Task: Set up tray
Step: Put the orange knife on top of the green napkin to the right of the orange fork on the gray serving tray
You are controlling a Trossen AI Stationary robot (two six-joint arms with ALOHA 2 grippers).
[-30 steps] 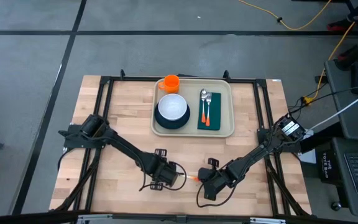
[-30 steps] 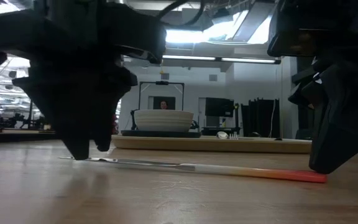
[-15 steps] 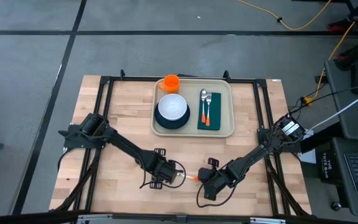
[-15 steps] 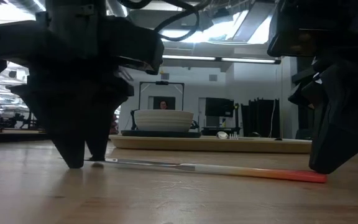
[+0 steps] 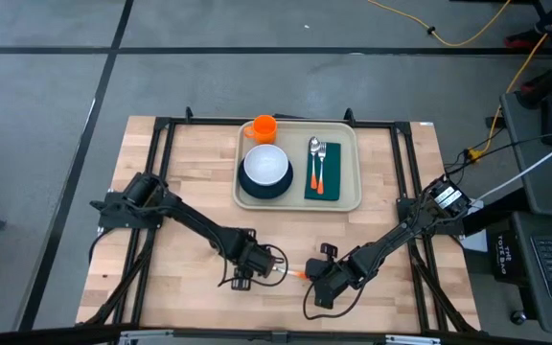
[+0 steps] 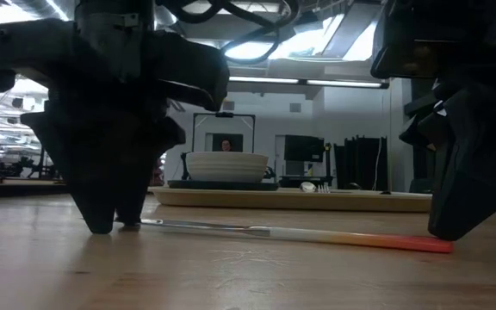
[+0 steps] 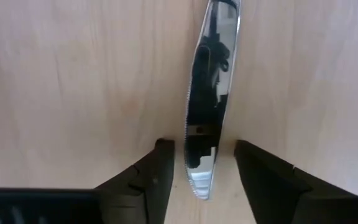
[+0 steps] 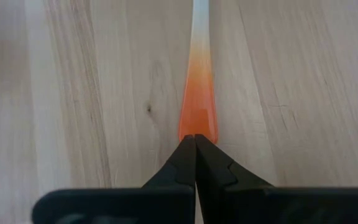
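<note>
A knife with a silver blade [image 7: 205, 118] and an orange handle [image 8: 197, 106] lies flat on the wood near the table's near edge [image 5: 291, 273]. My left gripper [image 5: 257, 261] is open and low over the table. Its fingers stand on either side of the blade's tip [image 7: 199, 186] without touching it. My right gripper [image 5: 322, 278] is shut at the handle's free end. The beige tray [image 5: 349, 196] sits toward the far edge. It holds a white bowl [image 5: 266, 164] on a dark plate, an orange cup [image 5: 264, 126], and a spoon and fork on a green napkin [image 5: 322, 187]. My right gripper's shut fingertips [image 8: 195, 146] meet the free end of the orange handle [image 8: 197, 127], coming from above in line with the knife. The knife stays flat on the table [image 6: 420, 244]. Whether they press on it or only abut it, I cannot tell.
Bare wood [image 5: 190, 172] lies left of the tray and between the tray and both grippers. Black frame rails [image 5: 161, 153] run along the table's left, right and far sides. Cables and a laptop lie beyond the right edge.
My left gripper has come down toward the table and shifted slightly toward the left, so its fingers now stand around the blade's tip. The knife and my right gripper have stayed where they were.
</note>
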